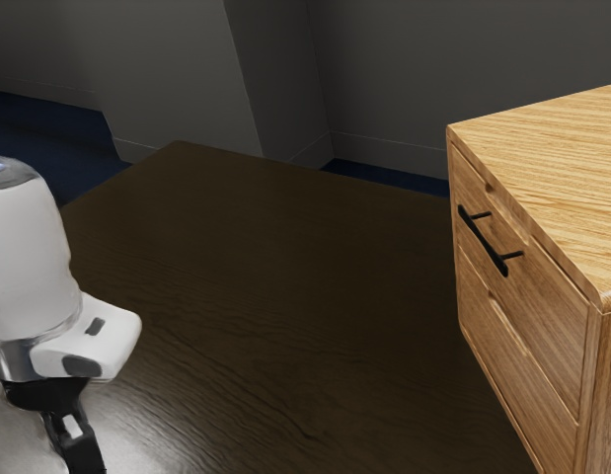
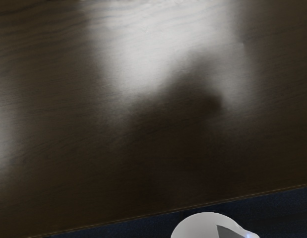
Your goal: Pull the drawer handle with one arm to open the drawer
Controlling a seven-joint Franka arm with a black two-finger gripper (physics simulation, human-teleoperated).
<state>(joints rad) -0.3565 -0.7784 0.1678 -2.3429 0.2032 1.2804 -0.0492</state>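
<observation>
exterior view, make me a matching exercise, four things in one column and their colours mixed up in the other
Things:
1. drawer handle
2. cabinet
3. table
4. arm

Colours:
a. white
b. dark brown
c. black
d. light wood

Pairs: 1-c, 2-d, 3-b, 4-a

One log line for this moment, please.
gripper: above dark table, apart from cabinet | drawer handle: untouched | top drawer: looks shut | pull: not yet begun
</observation>
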